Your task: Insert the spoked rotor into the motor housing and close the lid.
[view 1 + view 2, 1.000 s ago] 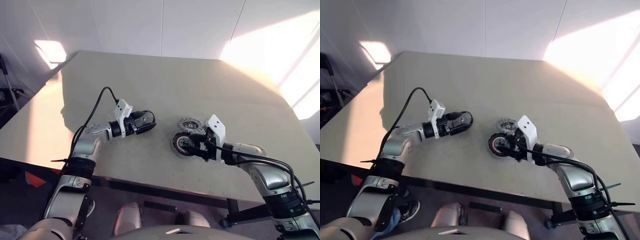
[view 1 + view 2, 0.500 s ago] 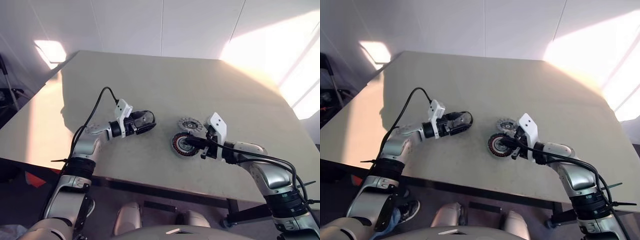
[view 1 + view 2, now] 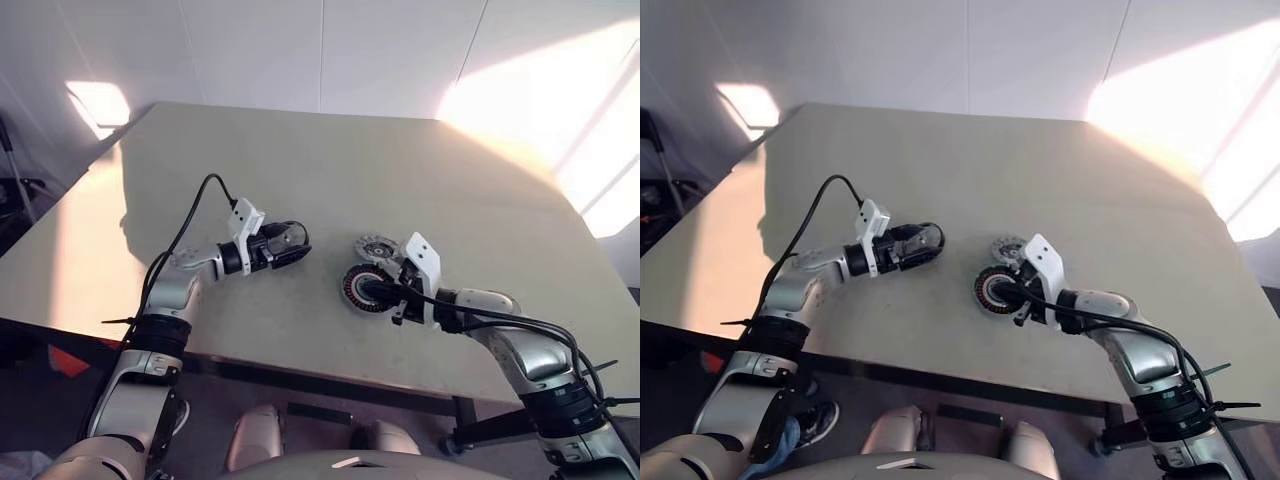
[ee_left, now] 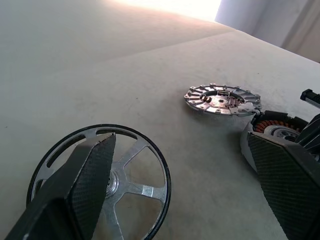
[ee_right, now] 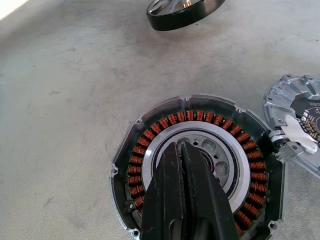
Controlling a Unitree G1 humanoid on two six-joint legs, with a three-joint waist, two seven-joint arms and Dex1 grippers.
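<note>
right hand [image 5: 187, 165] now with fingers together over centre of motor housing [image 5: 197, 167], a second ago apart. left hand [image 4: 180, 185] wide apart, spoked rotor [image 4: 102, 185] flat on worktop [image 3: 300, 170] beneath. lid [image 4: 222, 99] beside housing, far side. rotor not yet inserted.

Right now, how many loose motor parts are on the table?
3. The rotor lies flat between the left gripper's open fingers. The housing sits under the shut right gripper. The lid lies just behind the housing. None seem hidden.
</note>
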